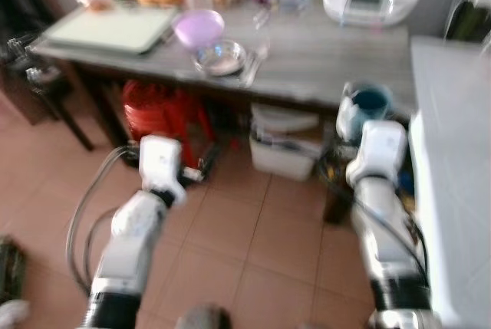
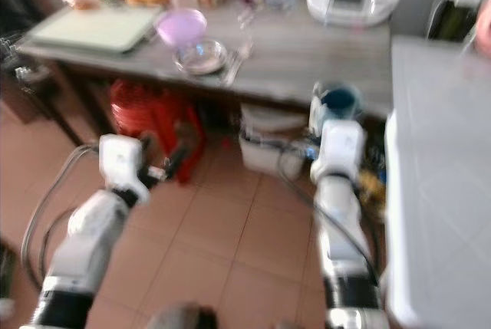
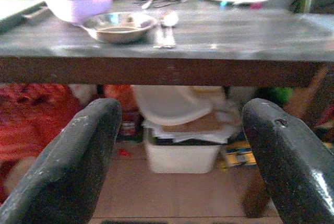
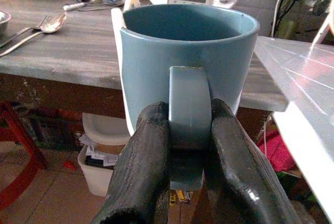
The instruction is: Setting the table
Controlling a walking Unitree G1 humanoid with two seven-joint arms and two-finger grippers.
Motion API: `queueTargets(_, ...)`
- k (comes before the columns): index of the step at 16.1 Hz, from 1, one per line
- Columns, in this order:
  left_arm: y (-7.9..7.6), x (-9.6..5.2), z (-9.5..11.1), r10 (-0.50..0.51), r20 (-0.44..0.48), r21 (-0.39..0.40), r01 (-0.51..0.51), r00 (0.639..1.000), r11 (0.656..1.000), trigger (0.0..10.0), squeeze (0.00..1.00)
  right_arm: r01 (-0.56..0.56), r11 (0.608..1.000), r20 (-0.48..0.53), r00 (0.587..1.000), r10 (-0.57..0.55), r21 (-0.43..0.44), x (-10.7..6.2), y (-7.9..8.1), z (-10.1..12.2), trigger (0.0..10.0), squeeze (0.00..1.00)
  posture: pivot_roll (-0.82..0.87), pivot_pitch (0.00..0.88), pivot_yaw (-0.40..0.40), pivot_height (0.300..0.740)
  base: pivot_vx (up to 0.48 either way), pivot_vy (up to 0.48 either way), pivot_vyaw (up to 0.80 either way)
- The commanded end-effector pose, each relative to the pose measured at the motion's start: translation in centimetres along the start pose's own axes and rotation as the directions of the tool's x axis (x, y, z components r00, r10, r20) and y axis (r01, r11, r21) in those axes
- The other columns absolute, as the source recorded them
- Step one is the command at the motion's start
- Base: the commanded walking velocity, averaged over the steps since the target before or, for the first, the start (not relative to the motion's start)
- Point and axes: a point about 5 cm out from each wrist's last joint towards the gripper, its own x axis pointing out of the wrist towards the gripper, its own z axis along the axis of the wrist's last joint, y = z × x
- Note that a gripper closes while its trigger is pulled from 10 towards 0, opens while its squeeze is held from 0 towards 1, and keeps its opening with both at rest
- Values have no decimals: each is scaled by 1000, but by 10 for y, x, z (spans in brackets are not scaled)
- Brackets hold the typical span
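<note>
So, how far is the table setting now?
Already on the table: a steel bowl, a pink bowl, and a spoon with a fork beside the steel bowl. In hand: the right gripper holds a blue mug by its handle, near the table edge, not yet set down. The left gripper is open and empty, a little above tabletop height. Left: place the mug.

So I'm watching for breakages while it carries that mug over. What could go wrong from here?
The right gripper pinches the blue mug only by its handle, so the mug may swing or slip while the robot walks. It sits near tabletop height, so its base might clip the edge of the wooden table. The steel bowl and spoon lie close to that edge and could get knocked off.
</note>
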Motion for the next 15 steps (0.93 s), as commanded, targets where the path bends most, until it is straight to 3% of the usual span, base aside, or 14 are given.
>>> queueTargets(1,-6,3,2,-11,6,7,11,1000,1000,10000,0,24,1000,20,1000,-24,-4,0,-9,3,10000,0,-18,0,48,740,326,352,0)
queueTargets(11,-7,3,3,-10,17,29,10,1000,1000,10000,0,-3,1000,44,999,4,-20,-1,-6,7,10000,0,-23,0,50,740,52,381,0)
queueTargets(15,-6,4,6,-3,43,35,1,999,999,10000,0,-3,1000,39,999,4,-20,-1,-5,6,10000,0,-22,0,50,740,0,0,-134)
